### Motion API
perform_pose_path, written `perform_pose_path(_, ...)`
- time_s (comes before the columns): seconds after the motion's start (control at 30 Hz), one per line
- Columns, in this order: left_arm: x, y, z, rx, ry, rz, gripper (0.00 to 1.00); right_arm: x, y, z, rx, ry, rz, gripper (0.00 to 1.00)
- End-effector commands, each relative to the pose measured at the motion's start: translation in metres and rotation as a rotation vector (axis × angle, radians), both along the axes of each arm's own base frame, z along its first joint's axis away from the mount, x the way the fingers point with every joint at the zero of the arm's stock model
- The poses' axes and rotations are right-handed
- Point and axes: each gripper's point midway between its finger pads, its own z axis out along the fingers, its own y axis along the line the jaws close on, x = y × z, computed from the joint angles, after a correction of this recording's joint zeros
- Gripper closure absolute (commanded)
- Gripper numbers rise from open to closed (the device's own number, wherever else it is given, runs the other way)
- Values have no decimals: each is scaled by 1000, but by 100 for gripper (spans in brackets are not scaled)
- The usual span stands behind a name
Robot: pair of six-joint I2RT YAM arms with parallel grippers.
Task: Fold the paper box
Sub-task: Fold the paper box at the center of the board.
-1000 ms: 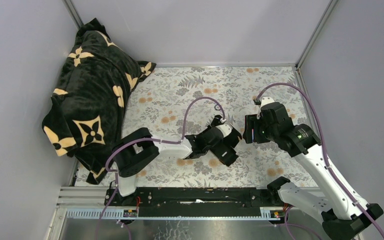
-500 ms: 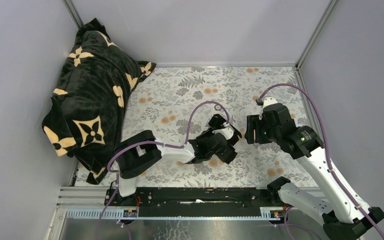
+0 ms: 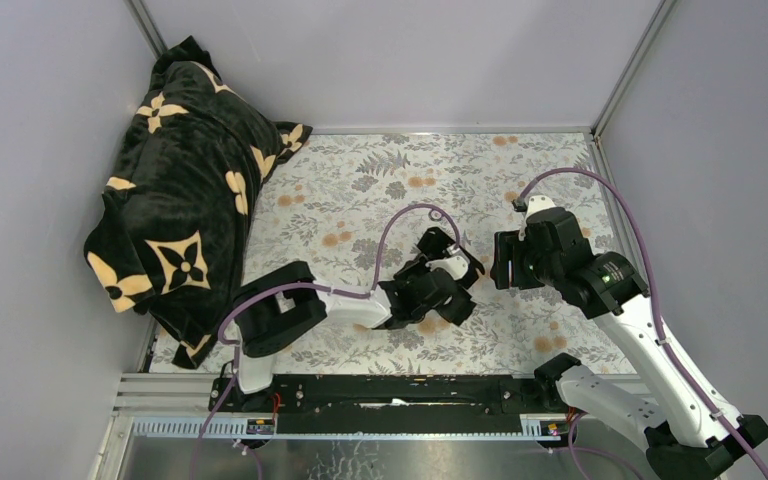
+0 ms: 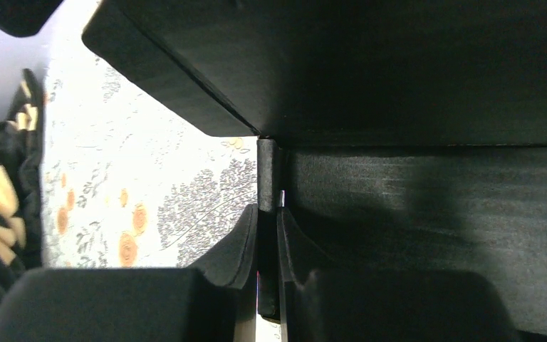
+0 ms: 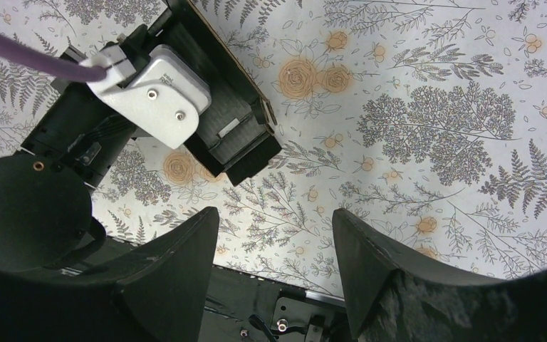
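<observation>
Two-finger pinch — left fingers (image 4: 236, 249) clamp paper box (image 4: 427, 206) wall, right fingers (image 5: 174, 274) wide, empty

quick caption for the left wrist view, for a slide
Left tool pinching a thin edge of the matte black card paper box, floral-print table cover behind

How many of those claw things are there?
2. The left gripper pinches the paper box mid-table; the right gripper hangs open just right of it. None seems hidden.
</observation>
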Motion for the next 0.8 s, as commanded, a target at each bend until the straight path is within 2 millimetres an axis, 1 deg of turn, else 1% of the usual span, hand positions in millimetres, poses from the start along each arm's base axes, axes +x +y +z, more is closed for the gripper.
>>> perform_pose_path(0.0, 4, -3, 0, -109, 56, -5, 85, 5, -2, 18, 9, -56, -8, 32)
perform_pose_path(0.17, 10, 5, -9, -182, 119, 19, 74, 6, -1, 18, 15, -53, -9, 28)
perform_pose_path(0.27, 12, 11, -18, -220, 151, 45, 67, 7, 1, 17, 28, -51, -16, 25)
perform_pose_path(0.37, 14, 18, -30, -265, 191, 81, 62, 9, 7, 15, 56, -47, -22, 23)
perform_pose_path(0.5, 12, 21, -38, -307, 212, 101, 61, 12, 15, 8, 90, -23, -31, 21)
perform_pose_path(0.67, 11, 18, -35, -367, 229, 98, 61, 15, 30, -10, 142, 22, -17, 24)
perform_pose_path(0.73, 11, 16, -34, -375, 231, 94, 62, 12, 46, -15, 211, 52, 35, 27)
perform_pose_path(0.77, 11, 16, -34, -378, 230, 96, 62, 14, 53, -13, 253, 46, 49, 28)
